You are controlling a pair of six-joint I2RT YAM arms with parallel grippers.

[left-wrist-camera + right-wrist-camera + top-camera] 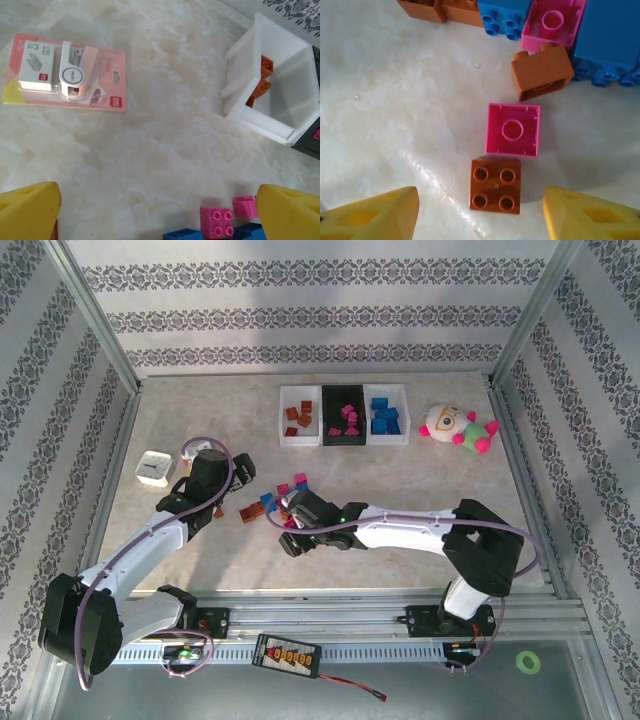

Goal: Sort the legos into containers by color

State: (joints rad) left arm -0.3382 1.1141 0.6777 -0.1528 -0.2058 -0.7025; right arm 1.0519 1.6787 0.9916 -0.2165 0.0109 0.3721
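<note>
Target brick: a brown-orange lego, studs up, flat on the tabletop, sits between the fingers of the right claw.
Nearest neighbour: a magenta lego, hollow side up, lies just beside it at 12 o'clock. More blue, brown and pink bricks lie beyond.
Right claw: its jaws are apart, with one yellow finger at 9 o'clock of the brick and one at 3 o'clock. Neither touches it.
Loose pile: from above, the unsorted legos lie mid-tabletop.
Containers: the three containers stand in a row at 12 o'clock of the pile. The left white one holds brown bricks, the black middle one pink, the right white one blue.
Left claw: the left claw hovers at 9 o'clock of the pile, jaws wide apart and empty.
Doing it well: pinch the brick's two flat sides squarely and stay short of the magenta neighbour. Lift straight up, then carry it to the left white container.
Bystanders: a packet, a plush toy and a small white clock.
</note>
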